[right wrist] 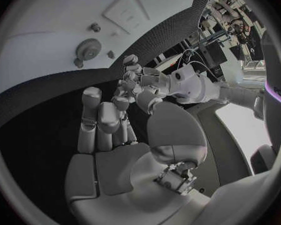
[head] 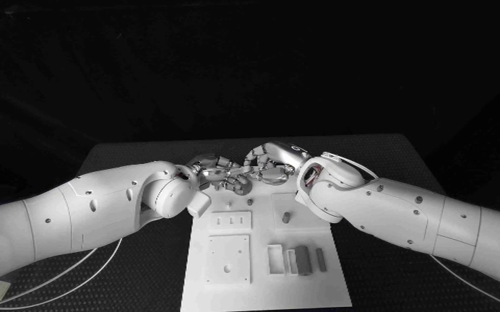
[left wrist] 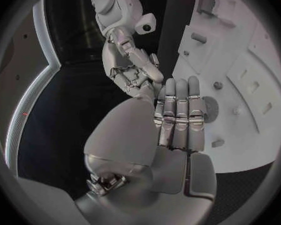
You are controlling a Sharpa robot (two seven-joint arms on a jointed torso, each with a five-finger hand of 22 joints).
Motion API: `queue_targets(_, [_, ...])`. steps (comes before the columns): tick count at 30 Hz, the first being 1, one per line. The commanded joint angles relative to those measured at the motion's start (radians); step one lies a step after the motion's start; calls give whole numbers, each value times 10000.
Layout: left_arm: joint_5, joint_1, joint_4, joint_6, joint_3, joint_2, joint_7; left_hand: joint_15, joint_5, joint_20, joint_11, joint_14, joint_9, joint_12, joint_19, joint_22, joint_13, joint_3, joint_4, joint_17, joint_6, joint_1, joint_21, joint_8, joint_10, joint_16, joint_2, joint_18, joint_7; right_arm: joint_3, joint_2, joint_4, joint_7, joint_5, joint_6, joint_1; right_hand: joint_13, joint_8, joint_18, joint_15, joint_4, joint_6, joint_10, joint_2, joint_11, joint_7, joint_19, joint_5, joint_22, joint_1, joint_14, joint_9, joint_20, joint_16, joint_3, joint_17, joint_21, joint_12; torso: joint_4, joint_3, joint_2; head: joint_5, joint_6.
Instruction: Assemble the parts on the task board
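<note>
Flat white rectangular task board (head: 266,283) lies mid-bench, matte, with raised square plates and small grey block parts (head: 302,259) standing near its right edge. A round toothed gear (right wrist: 88,48) shows in the right wrist view. Over the board's far end, the silver left hand (head: 214,171) and right hand (head: 273,164) meet, fingers (left wrist: 178,115) curled, holding nothing. The black bench (head: 396,160) looks finely textured.

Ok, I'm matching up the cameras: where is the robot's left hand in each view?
Head view: left hand just left of centre, at the task board's far end.
Left wrist view: its own palm, mid-circle.
Right wrist view: mid-circle, beyond the right hand.
Shared landmark: the task board.
</note>
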Motion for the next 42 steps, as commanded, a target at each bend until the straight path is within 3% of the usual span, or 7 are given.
queue_targets(1, [324, 14, 68, 215, 19, 30, 84, -68, 52, -75, -16, 29, 105, -7, -45, 37, 63, 166, -35, 55, 174, 360, -66, -30, 83, 80, 29, -160, -122, -8, 17, -61, -49, -103, 160, -16, 5, 59, 287, -40, -36, 1703, -17, 46, -83, -7, 20, 7, 144, -14, -12, 14, -84, -7, 16, 6, 0, 61, -1, 1, 1, 5, 4])
queue_targets(9, [353, 14, 58, 176, 20, 38, 73, -131, 201, -141, -112, 142, 276, 54, 57, 129, 245, 376, -30, 204, 350, 802, -57, -16, 302, 152, 18, -176, -207, -15, 71, -212, -42, -136, 141, -19, -1, 21, 287, -32, -44, 1642, -41, -26, -73, 5, 7, 6, 140, -24, -20, 16, -81, -22, 8, 2, -16, 39, 4, 5, -1, 12, -15])
queue_targets(16, [353, 14, 12, -30, 20, 14, 133, -217, 586, -226, -208, 259, 515, 137, 183, 266, 475, 401, 8, 407, 543, 759, 4, 42, 477, 274, 3, -171, -205, -25, 33, -241, 5, -40, 141, -19, -117, -439, 287, 175, 3, 896, -299, -872, 156, 246, -85, 4, 124, -115, -113, -138, -36, -105, -138, -10, -104, -209, -12, 6, -3, 23, 1])
queue_targets(19, [353, 14, -3, -61, 22, -11, 153, -231, 655, -239, -223, 280, 579, 154, 202, 296, 532, 412, 11, 451, 564, 731, 14, 55, 503, 297, 43, -174, -203, -28, -7, -241, 22, -19, 126, -18, -156, -572, 287, 271, 13, 697, -383, -1072, 250, 349, -115, 5, 115, -159, -156, -195, -15, -128, -196, -8, -140, -281, -16, 9, -6, 24, 19])
queue_targets(30, [236, 14, -69, -43, 22, -90, -34, -261, 760, -272, -251, 314, 759, 184, 246, 381, 692, 393, 26, 564, 588, 586, 35, 73, 534, 339, 57, -184, -222, -31, -454, -187, 552, 571, -305, -17, -258, -974, 287, 508, 23, 98, -575, -1308, 495, 602, -202, 5, 102, -92, -272, -392, 60, -187, -268, -1, -259, -412, -8, 19, -6, 60, 33])
queue_targets(37, [-444, 16, -75, 23, 21, -185, -278, -292, 702, -307, -277, 346, 960, 207, 278, 479, 862, 387, 37, 678, 631, 284, 56, 100, 553, 375, 184, -188, -257, -25, -914, -73, 634, 679, -547, 8, -267, -992, 287, 529, 6, 76, -584, -1317, 514, 619, -206, 6, 105, -48, -278, -408, 66, -188, -264, 1, -268, -412, -26, 21, -6, 89, 30])
queue_targets(42, [-1342, 18, -86, 157, 22, -250, -919, -358, 710, -366, -334, 445, 1178, 262, 347, 629, 1058, 394, 18, 794, 706, -8, 124, 136, 627, 482, 279, -178, -310, -5, -1131, -172, 615, 711, -570, 91, -274, -990, 287, 535, -8, 88, -588, -1317, 519, 624, -208, 6, 107, 0, -283, -412, 68, -190, -254, 2, -273, -412, -13, 24, -13, 106, 25])
